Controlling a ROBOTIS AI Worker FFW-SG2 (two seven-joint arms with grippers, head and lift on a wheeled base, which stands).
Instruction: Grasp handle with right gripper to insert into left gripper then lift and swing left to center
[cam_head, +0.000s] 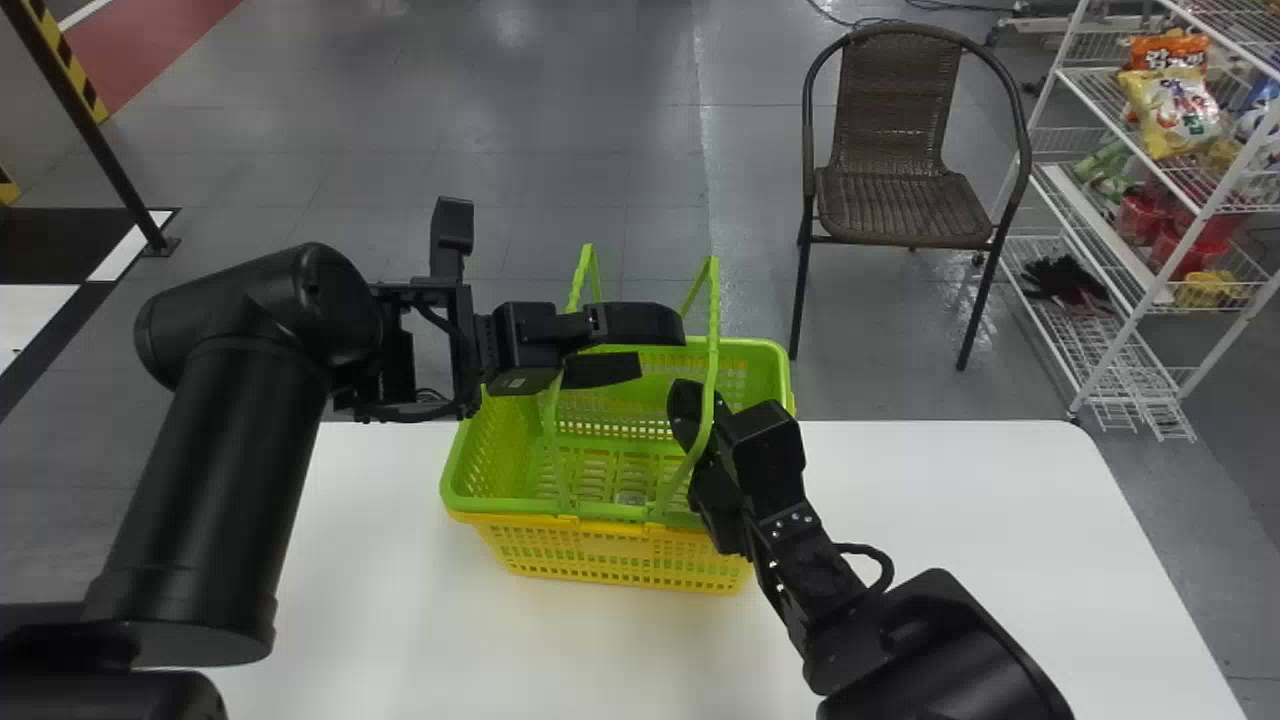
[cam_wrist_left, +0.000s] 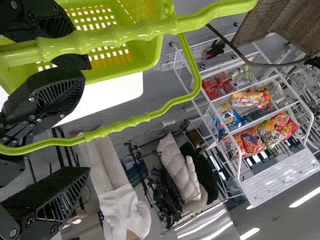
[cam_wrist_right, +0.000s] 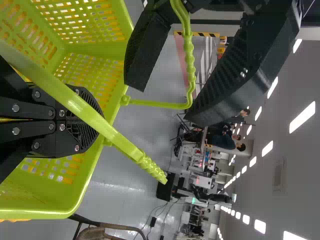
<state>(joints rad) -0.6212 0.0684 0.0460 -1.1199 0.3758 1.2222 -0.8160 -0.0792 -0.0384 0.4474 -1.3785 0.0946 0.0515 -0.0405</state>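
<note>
**Green basket (cam_head: 780, 375) at far edge, right handle (cam_head: 713, 330) across right pincer (cam_head: 700, 420)**

Stacked inside yellow basket (cam_head: 630, 555), on white surface (cam_head: 950, 500), up against far edge, left of far right corner. Both handles up. Right pincer: narrow, closed against right handle near its near bend, beside ribbed grip. Left pincer (cam_head: 660, 348): wide, over basket opening, pointing toward right handle. In right wrist view, left handle (cam_wrist_right: 190, 65) visible in gap between left pincer's fingers (cam_wrist_right: 145, 50). In left wrist view, both handles across the frame, with ribbing on each grip.

Writing: small pale label (cam_head: 515, 383) on left pincer's housing, too small to read. Snack packets (cam_wrist_left: 282, 126) on white wire rack (cam_head: 1145, 300), beyond surface to the right, printed with large colourful lettering and pictures. Also on rack: red tubs (cam_head: 1185, 245) and dark gloves (cam_head: 1065, 280), on lower shelves. Brown woven chair (cam_head: 890, 190) on grey floor (cam_head: 560, 130), past far edge, between basket and rack. Yellow-black striped tape (cam_head: 75, 65) at far left, by red floor patch (cam_head: 150, 40).
</note>
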